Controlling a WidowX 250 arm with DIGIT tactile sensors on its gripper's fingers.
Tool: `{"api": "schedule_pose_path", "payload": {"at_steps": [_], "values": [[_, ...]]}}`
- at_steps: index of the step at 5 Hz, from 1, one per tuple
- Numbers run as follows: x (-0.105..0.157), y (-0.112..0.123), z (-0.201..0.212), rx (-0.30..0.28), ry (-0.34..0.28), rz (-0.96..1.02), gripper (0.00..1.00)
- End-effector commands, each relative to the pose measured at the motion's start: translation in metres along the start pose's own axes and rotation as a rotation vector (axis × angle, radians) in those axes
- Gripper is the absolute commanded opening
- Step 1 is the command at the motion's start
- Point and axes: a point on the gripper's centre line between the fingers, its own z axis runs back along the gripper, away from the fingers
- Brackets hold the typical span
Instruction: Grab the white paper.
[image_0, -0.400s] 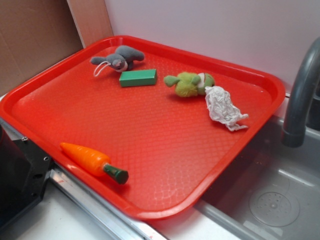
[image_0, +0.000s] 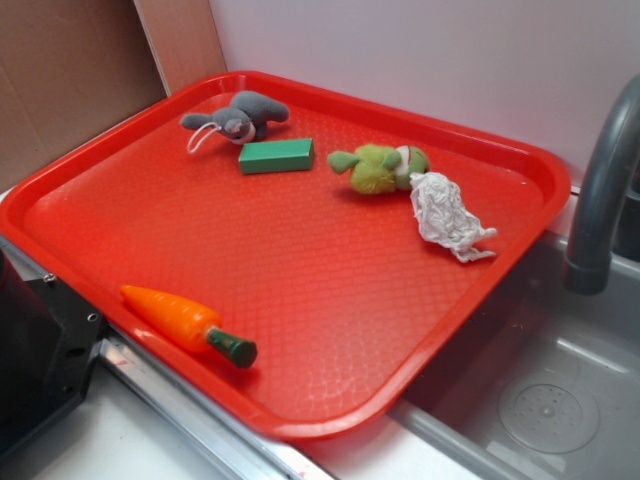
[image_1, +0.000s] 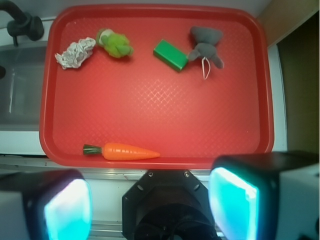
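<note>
A: In the exterior view, where is the white paper (image_0: 446, 217)?

B: Right of centre on the red tray (image_0: 300, 300), touching the green plush toy (image_0: 378, 167). A carrot (image_0: 185, 323) lies lower left.

A: And in the wrist view?

B: The paper sits upper left (image_1: 75, 52). The gripper (image_1: 150, 210) spans the bottom edge, fingers (image_1: 67, 210) wide apart, holding nothing, well away from the paper.
</note>
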Motion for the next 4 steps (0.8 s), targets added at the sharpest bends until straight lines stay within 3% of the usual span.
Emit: {"api": "schedule_pose_path", "payload": {"at_steps": [1,2,4], "values": [[0.032,0.004,-0.017,-0.060,0.003,0.363,1.00],[0.048,-0.003,-0.029,-0.101,-0.038,0.573,1.00],[0.090,-0.041,-0.068,-0.145,-0.112,0.876,1.00]]}}
